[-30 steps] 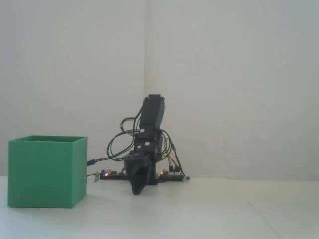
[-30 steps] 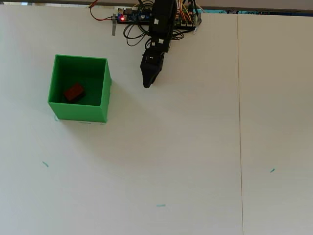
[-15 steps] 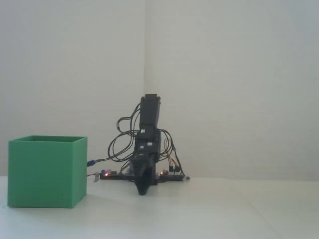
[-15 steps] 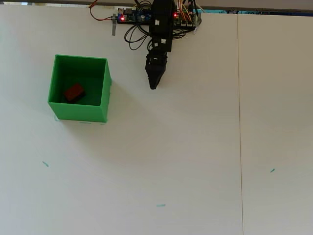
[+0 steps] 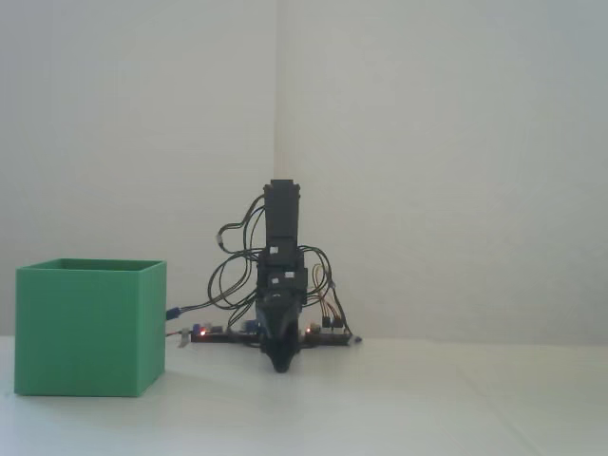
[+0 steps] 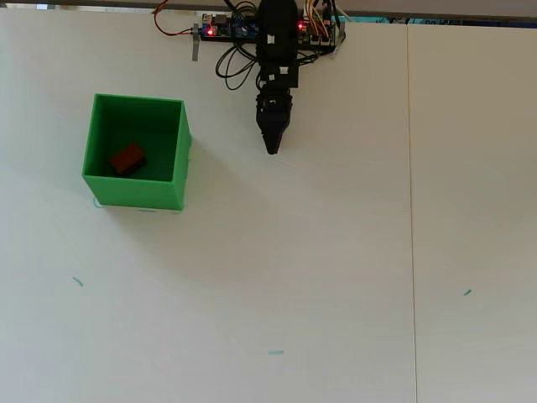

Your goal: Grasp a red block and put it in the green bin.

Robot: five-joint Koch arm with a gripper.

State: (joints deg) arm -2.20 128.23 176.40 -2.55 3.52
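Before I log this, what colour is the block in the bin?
Red block, clearest in the overhead view.

We've got plain white walls (image 5: 427,142) meeting in a corner, and a white surface (image 6: 252,277) with one seam (image 6: 411,210) and soft, even light.

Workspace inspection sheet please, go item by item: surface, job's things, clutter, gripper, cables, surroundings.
Surface: white table, seam running down its right part, a few small teal marks.
Job's things: red block lies inside the green bin; from the fixed view only the bin shows.
Clutter: nothing seen.
Gripper: gripper points down near the table, right of the bin, holding nothing; jaws look closed.
Cables: wires looped around the arm; circuit board with lit LEDs.
Surroundings: plain white wall.
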